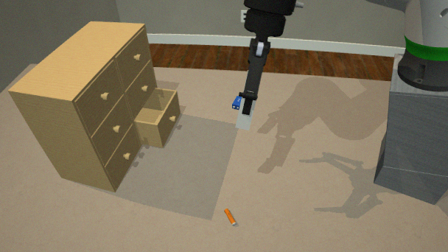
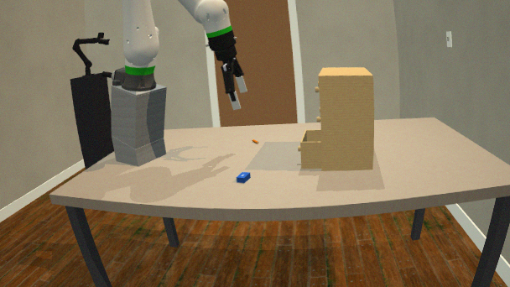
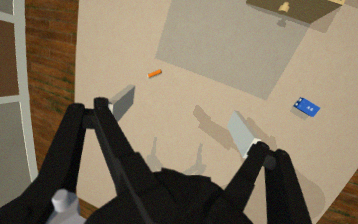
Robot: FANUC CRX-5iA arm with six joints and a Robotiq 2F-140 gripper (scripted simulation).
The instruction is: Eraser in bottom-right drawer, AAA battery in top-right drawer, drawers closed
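The gripper is open and empty, high above the table. An orange cylinder with a silvery end, looking like the AAA battery, lies on the table. A blue block with two small silvery dots on one end also lies there. The chest stands upright. Its bottom right drawer is pulled partly out and level; the other drawers look pushed in. No eraser can be made out; the open drawer's floor is partly hidden.
The robot's grey pedestal stands on the table, opposite the drawer fronts. A darker grey area covers the surface before the chest. The blue block lies nearer the exterior camera than the orange cylinder.
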